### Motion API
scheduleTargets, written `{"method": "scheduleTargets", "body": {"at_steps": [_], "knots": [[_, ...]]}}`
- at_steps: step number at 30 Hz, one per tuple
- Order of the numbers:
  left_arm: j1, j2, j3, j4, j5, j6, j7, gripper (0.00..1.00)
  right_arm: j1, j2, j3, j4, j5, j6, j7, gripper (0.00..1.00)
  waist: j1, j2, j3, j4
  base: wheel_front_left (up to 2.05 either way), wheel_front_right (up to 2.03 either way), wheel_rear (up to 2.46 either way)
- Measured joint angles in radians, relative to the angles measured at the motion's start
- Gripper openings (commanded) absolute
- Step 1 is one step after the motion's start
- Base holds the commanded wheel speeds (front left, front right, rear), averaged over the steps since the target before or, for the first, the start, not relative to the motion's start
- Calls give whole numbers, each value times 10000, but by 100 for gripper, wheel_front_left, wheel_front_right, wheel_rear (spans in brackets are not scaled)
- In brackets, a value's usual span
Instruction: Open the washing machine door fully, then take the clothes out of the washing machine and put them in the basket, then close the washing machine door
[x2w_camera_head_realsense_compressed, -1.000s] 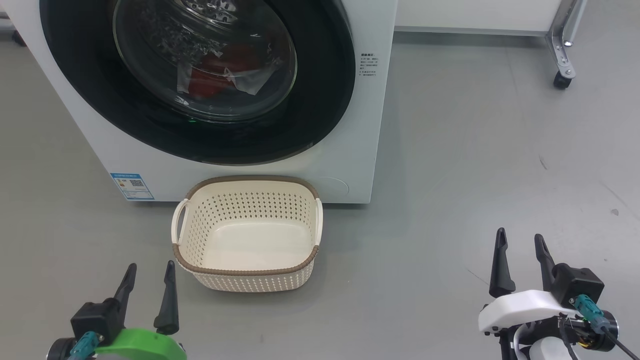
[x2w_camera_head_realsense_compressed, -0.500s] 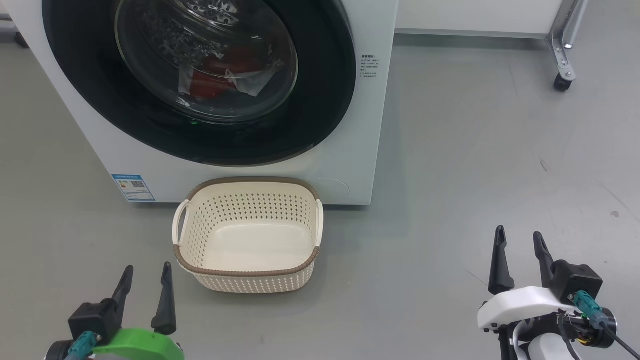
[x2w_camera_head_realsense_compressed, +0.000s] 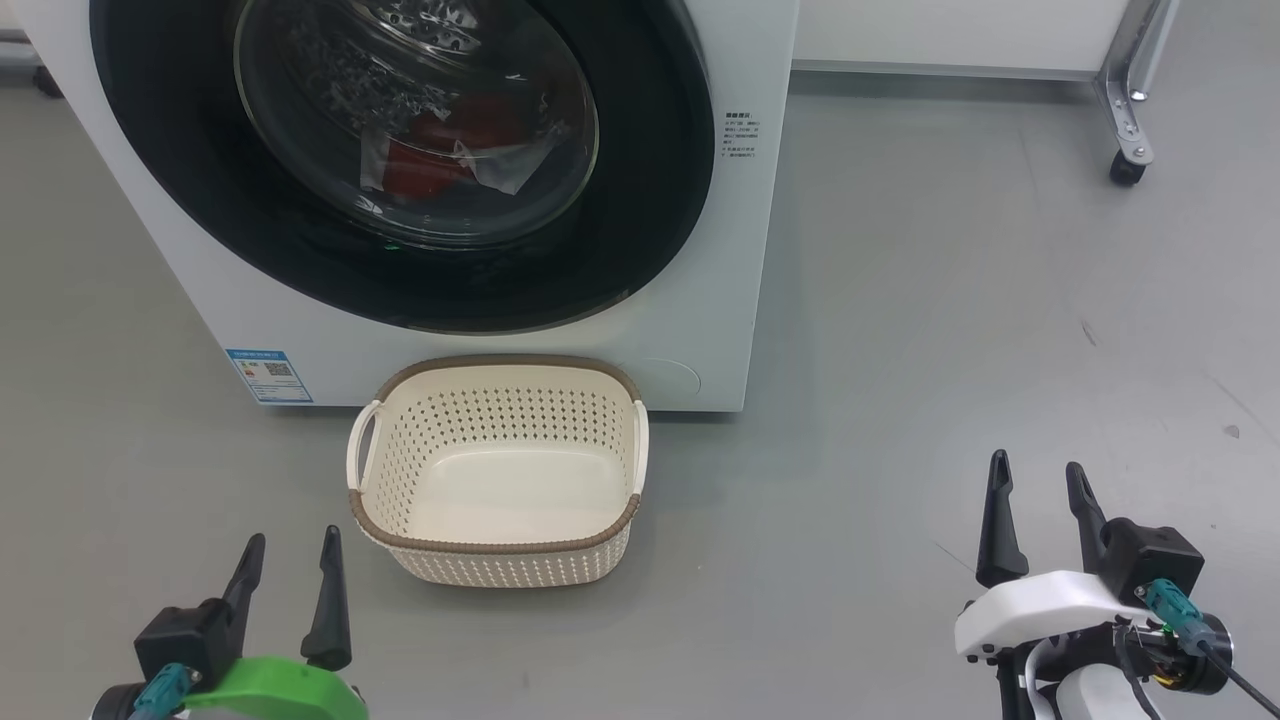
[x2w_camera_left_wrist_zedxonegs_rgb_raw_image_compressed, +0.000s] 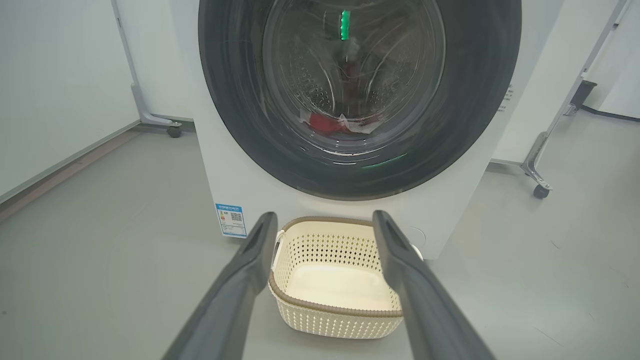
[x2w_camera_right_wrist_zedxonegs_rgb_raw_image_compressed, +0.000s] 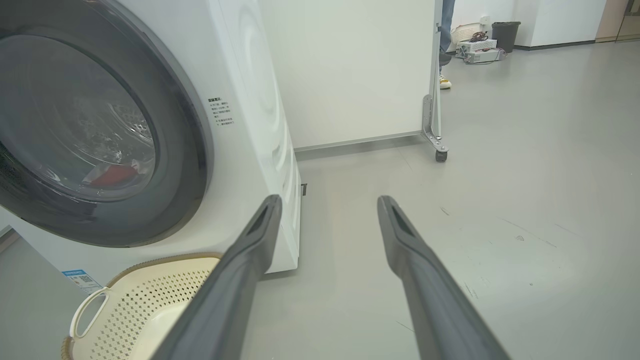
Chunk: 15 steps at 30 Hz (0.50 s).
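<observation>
**Left gripper** (x2w_camera_head_realsense_compressed: 294, 537): lower left of the head view. Fingers are spread wide with nothing between them.

**Right gripper** (x2w_camera_head_realsense_compressed: 1036, 462): lower right. It is likewise spread wide and empty. Both grippers hang over bare floor (x2w_camera_head_realsense_compressed: 900, 350) and touch nothing.

**Basket** (x2w_camera_head_realsense_compressed: 500, 362): centre of the frame, just up and right of the left gripper and well apart from the right one. It is empty and stands on the floor against the foot of the washer (x2w_camera_head_realsense_compressed: 725, 300).

**Door** (x2w_camera_head_realsense_compressed: 640, 230): upper left to upper centre, beyond the basket. It is shut against the washer front.

**Clothes** (x2w_camera_head_realsense_compressed: 430, 165): red and white fabric lying low in the drum, behind the glass.

**Governing relation:** the door lies ahead of and above both grippers.
- In the left wrist view the door sits straight ahead over the fingers, with the basket between the fingertips. The left arm faces it squarely.
- In the right wrist view the door occupies the left of the frame and is seen obliquely. Its right rim is the part nearest that arm.

**Step in hand (judged):** opening the door, the first step. Nothing has been done yet.

**Note:** no handle or latch can be made out, so the free edge cannot be told. If it is at the right rim, the right arm is better placed; if at the left rim, the left arm is.

**Caution:** either reach must pass above the basket without striking it. Whether the swinging door will clear the basket rim cannot be told.
</observation>
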Motion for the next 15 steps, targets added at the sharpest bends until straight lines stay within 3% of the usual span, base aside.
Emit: {"method": "scheduleTargets", "body": {"at_steps": [15], "knots": [[-130,-15,31,73,-21,-4,0,100,-36,0,-58,69,0,-2,-2,100,0,0,43,40,0,0,0]]}}
